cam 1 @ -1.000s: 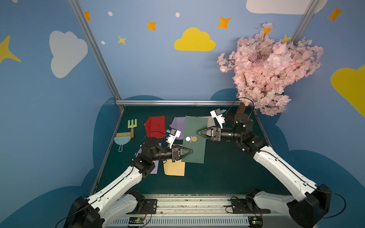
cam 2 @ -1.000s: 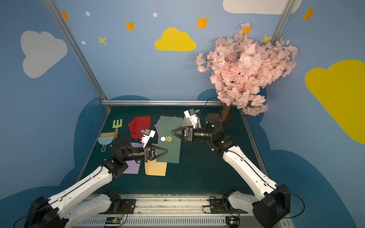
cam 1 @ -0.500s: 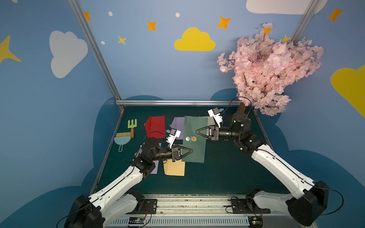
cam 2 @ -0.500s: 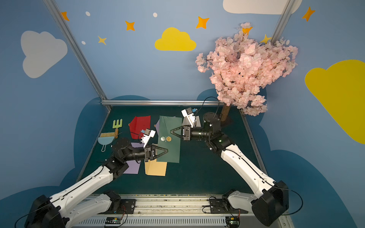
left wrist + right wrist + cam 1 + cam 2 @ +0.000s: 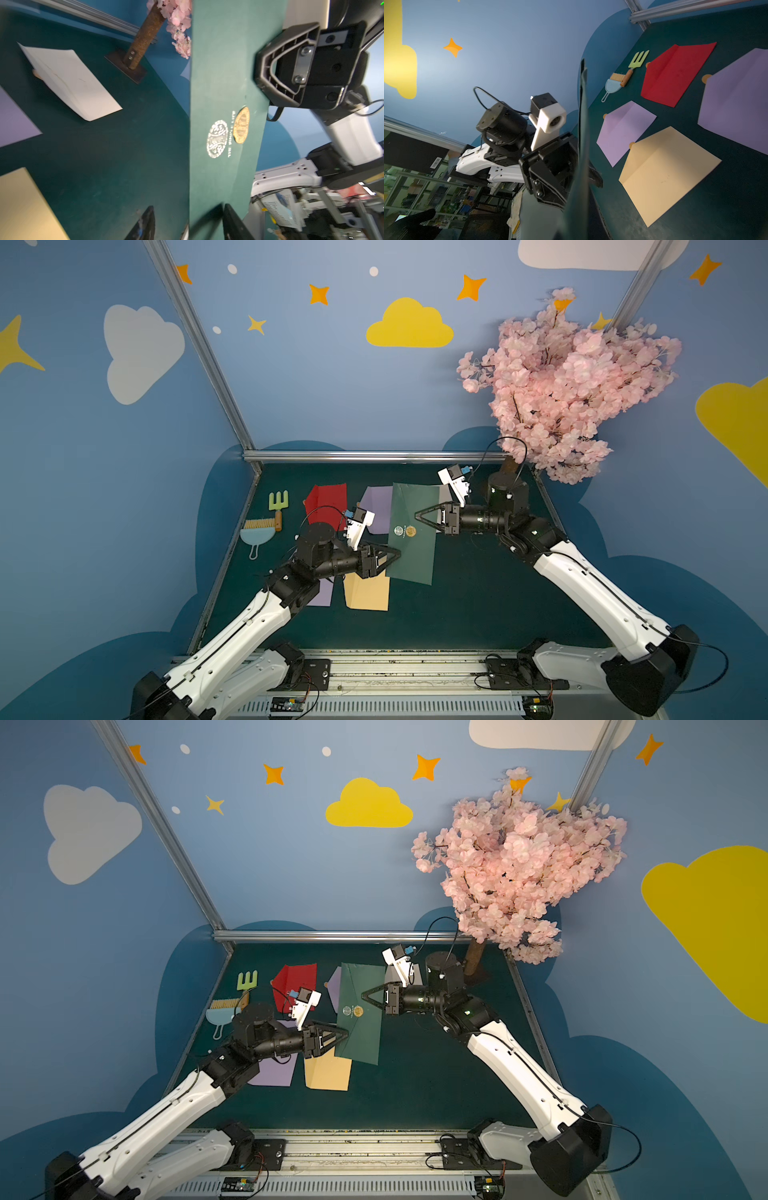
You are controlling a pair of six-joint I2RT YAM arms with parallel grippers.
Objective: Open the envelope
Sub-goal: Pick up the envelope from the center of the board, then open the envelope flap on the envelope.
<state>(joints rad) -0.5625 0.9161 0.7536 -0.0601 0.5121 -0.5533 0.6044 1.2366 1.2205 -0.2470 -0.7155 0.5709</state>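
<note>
The dark green envelope (image 5: 411,547) hangs above the counter (image 5: 478,593) between both arms. The right hand (image 5: 417,515) pinches its long edge near the gold seal (image 5: 411,531) to carry it, while the left hand (image 5: 397,556) stands spread around the opposite edge, probably so it can go for the flap.

Blue walls (image 5: 332,385) painted with yellow cloud (image 5: 409,325), white cloud (image 5: 141,352), orange stars (image 5: 471,286). Aluminium rail (image 5: 374,456) along back of dark green table (image 5: 478,605). Pink blossom tree (image 5: 569,385) at far right corner.
</note>
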